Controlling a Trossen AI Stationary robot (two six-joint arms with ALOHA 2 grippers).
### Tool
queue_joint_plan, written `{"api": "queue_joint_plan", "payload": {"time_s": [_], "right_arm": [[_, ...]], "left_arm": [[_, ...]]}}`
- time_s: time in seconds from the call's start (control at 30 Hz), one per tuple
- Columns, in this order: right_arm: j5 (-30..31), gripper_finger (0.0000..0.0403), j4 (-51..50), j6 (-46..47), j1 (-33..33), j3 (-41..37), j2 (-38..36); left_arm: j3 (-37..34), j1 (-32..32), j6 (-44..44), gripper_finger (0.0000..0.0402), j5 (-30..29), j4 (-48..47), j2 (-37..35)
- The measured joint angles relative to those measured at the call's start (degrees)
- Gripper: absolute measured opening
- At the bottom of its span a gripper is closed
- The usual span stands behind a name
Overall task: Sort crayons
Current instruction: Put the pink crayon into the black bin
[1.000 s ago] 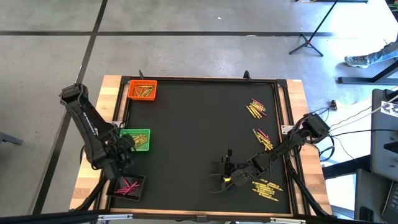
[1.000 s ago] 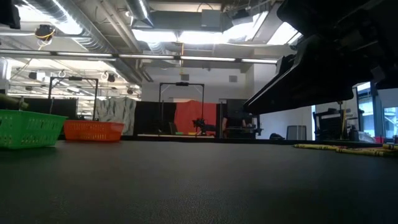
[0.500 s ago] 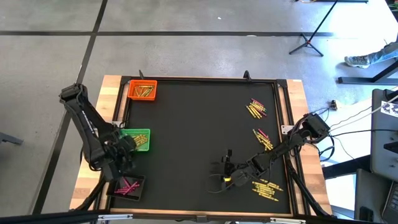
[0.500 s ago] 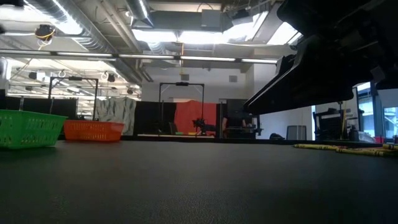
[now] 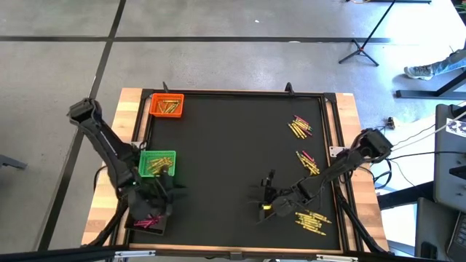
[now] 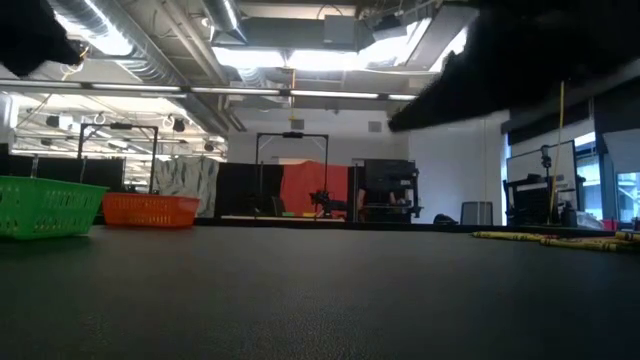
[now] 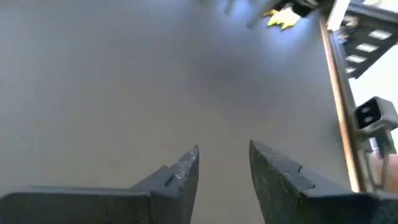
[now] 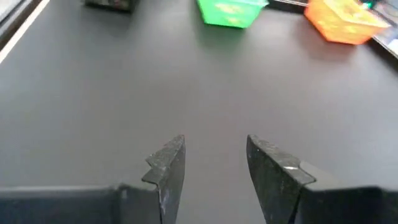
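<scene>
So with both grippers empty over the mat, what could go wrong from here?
1. The right gripper hangs open over bare mat, away from a tight pile of yellow crayons; closing there would catch nothing.
2. Pink sticks lie mixed among the yellow in the upper crayon cluster, so a mis-sort seems possible.
3. The left gripper, open, sits close to the small green mesh tray and could nudge it.

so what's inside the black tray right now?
Pink crayons show in the black tray. The left pincer, open, hangs over its top edge, hiding whatever lies there.
</scene>
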Motion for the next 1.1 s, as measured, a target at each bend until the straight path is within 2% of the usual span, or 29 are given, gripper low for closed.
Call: {"api": "queue_joint_plan", "payload": {"time_s": [0.2, 0.33, 0.5, 0.67, 0.73, 0.9, 1.03, 1.1], "right_arm": [[1.3, 0.0170, -14.2, 2.0, -3.6, -0.1, -8.9], [1.7, 0.0170, -25.3, 3.2, -9.4, -0.1, -14.6], [1.7, 0.0170, -36.1, 1.1, -20.1, -0.1, -20.1], [1.1, 0.0170, -41.5, -6.9, -34.6, -0.1, -21.6], [-1.2, 0.0170, -43.1, -10.9, -41.1, -0.1, -21.6], [-11.9, 0.0170, -44.3, -16.9, -56.9, -0.1, -21.2], [-18.4, 0.0170, -45.2, -19.9, -67.7, -0.1, -21.2], [-23.0, 0.0170, -44.6, -21.8, -72.2, -0.1, -20.6]], "left_arm": [[-9.4, 7.0, 13.4, 0.0124, 4.6, 24.9, 0.3], [-13.0, 12.2, 19.4, 0.0124, 7.3, 35.1, 1.9], [-13.5, 18.5, 26.0, 0.0124, 8.0, 39.1, 5.4], [-13.4, 24.5, 32.2, 0.0124, 12.4, 44.6, 9.2], [-13.4, 26.6, 33.9, 0.0124, 14.0, 45.9, 10.5], [-13.4, 30.1, 39.4, 0.0124, 15.8, 52.2, 14.8], [-13.4, 31.9, 43.8, 0.0124, 16.7, 60.2, 19.4], [-13.4, 33.1, 46.7, 0.0124, 19.2, 64.0, 21.5]]}}
